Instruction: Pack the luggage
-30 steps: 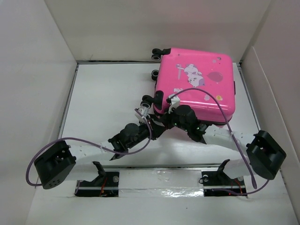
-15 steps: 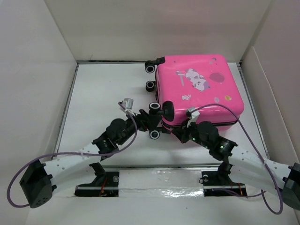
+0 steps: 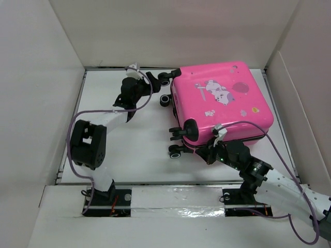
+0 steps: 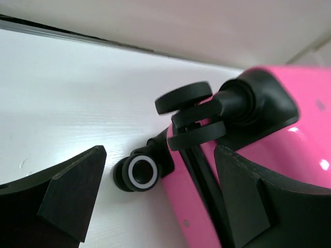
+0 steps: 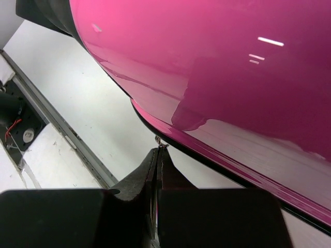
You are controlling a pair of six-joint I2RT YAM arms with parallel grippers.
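My right gripper (image 5: pixel 158 153) is pinching the zipper pull (image 5: pixel 162 143) on the suitcase's (image 3: pixel 220 98) near seam; my left gripper (image 3: pixel 152 81) is gaping beside its far wheels (image 3: pixel 165 77).

White table top (image 3: pixel 129 150), matte, evenly lit. Plain white back wall (image 3: pixel 170 31); white left panel (image 3: pixel 36 103), white right panel (image 3: pixel 305 93). Glossy reflective strip (image 3: pixel 176 199) along near edge.

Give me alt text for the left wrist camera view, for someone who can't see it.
A corner of the pink luggage with its black wheels lies on the white table, framed between the wide-open fingers of the left gripper.
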